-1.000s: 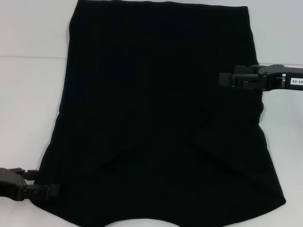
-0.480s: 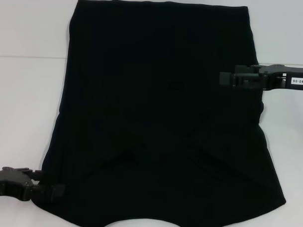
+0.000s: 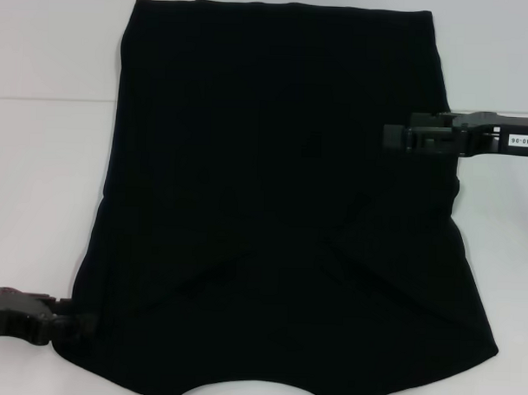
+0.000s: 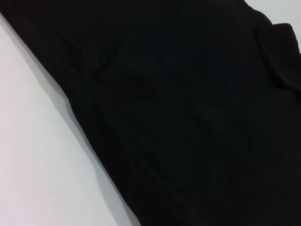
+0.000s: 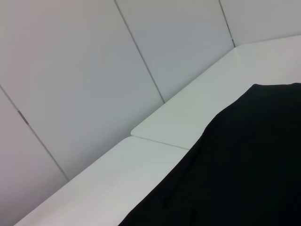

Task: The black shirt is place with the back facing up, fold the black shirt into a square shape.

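Both grippers were at the black shirt (image 3: 281,207) spread flat on the white table (image 3: 40,155): left gripper (image 3: 79,325) at its near corner, right gripper (image 3: 394,135) over its side. Finger openings I couldn't tell. Folding seemed barely begun; next, grip that corner.

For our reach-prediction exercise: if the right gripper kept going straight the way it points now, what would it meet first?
Probably more of the black shirt. In the head view the right gripper points toward the robot's left, across the shirt's right side, so its line runs over the cloth. Its height above the fabric is unclear, so it may already touch.
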Controlling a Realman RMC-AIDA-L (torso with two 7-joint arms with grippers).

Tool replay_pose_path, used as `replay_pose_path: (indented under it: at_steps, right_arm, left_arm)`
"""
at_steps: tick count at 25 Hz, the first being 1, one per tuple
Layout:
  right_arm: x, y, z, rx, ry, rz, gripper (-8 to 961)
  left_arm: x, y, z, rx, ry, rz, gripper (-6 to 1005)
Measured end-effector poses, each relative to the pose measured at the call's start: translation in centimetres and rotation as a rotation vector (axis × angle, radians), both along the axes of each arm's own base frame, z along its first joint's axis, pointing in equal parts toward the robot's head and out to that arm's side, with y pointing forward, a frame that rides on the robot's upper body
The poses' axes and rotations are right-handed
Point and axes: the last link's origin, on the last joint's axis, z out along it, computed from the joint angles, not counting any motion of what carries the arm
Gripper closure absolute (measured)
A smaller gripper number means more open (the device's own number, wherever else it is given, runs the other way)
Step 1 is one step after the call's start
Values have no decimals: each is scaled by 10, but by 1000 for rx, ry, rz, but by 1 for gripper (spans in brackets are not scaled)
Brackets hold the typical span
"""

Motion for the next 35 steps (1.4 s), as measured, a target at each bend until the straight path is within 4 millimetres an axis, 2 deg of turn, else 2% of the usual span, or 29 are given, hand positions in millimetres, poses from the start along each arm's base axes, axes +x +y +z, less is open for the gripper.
replay_pose_path:
  at_steps: [12,17,22,27,32,35]
  right_arm:
    - [4,-2,3,6,12,-11,26]
    - [12,-3,4,-12,-19,-56,26]
    - [35,-8,10,-99,-108,-212,27]
    - [59,-26,19,-189,-135,-351,27]
    - [83,-45,31,-226,-132,-466,89]
    - [96,-55,34,-242,-153,-512,89]
  left_arm:
    - [6,5,2,-8,0,-23,848]
    - [7,4,4,-13,-16,-10,898]
    - [12,1,7,-25,-47,-22,949]
    - [12,1,8,-29,-51,-28,958]
    - [10,2,10,-15,-49,-23,960]
    - [8,4,11,1,-38,-19,960]
